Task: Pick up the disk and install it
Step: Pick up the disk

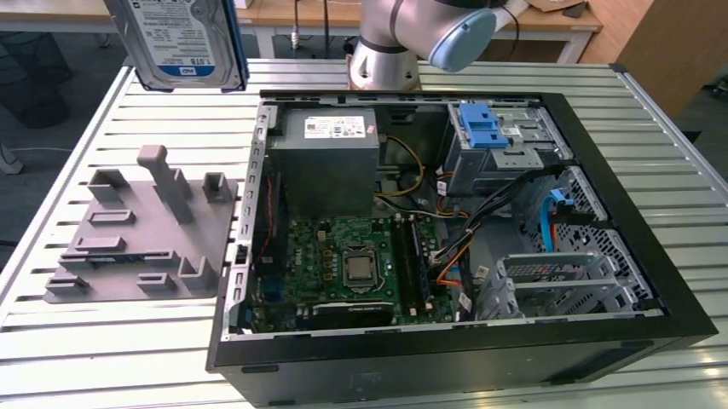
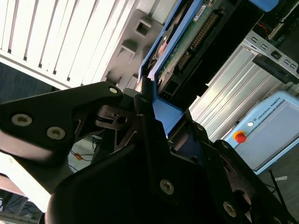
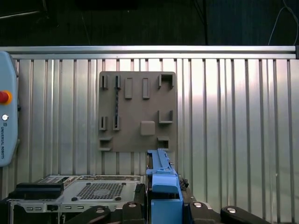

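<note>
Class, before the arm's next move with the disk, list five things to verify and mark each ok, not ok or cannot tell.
1. Jaws shut on the disk: ok.
2. Disk off the grey plate: ok.
3. Case side open: ok.
4. Disk lined up with the drive cage: not ok, it hangs out over the table.
5. Cage slot free: cannot tell.

Disk (image 1: 182, 38) is silver-grey with a blue-and-white label and a blue bracket. Gripper (image 2: 166, 112) is black. Table (image 1: 114, 341) is silver-white with slatted stripes. Fixture plate (image 1: 136, 230) is plain grey. Computer case (image 1: 455, 366) is black; motherboard (image 1: 341, 256) green; power supply (image 1: 330, 162) grey with a white sticker; cage latch (image 1: 487, 128) blue. Arm (image 1: 387, 34) is silver with a light-blue cap. Pendant button (image 3: 3, 97) is red.
</note>
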